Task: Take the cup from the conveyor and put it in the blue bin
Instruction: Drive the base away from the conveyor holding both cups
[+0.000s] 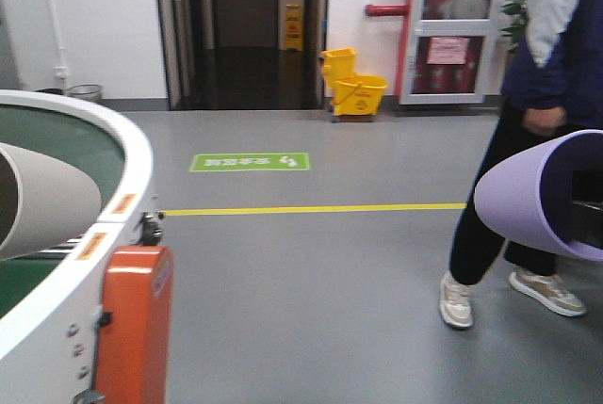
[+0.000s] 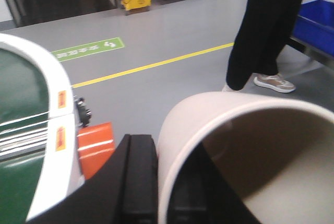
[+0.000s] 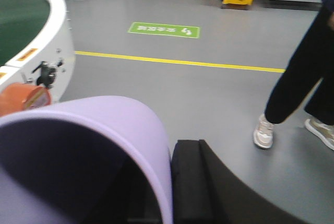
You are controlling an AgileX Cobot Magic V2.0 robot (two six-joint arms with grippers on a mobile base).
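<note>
My left gripper (image 2: 166, 182) is shut on the wall of a cream cup (image 2: 209, 125), one black finger (image 2: 140, 177) outside and one inside the rim. In the front view this cream cup (image 1: 42, 199) hangs over the conveyor (image 1: 132, 164) at the left edge. A purple cup (image 3: 104, 125) is held the same way by my right gripper (image 3: 168, 192), which is shut on its wall. That purple cup (image 1: 537, 192) floats at the right of the front view, over the floor. A corner of the blue bin (image 2: 318, 23) shows at the far right, behind a person.
A person in dark trousers (image 1: 513, 187) stands on the grey floor at the right, close to the purple cup. An orange motor cover (image 1: 132, 324) sticks out from the conveyor's side. A yellow mop bucket (image 1: 353, 88) and a yellow floor line (image 1: 311, 208) lie ahead.
</note>
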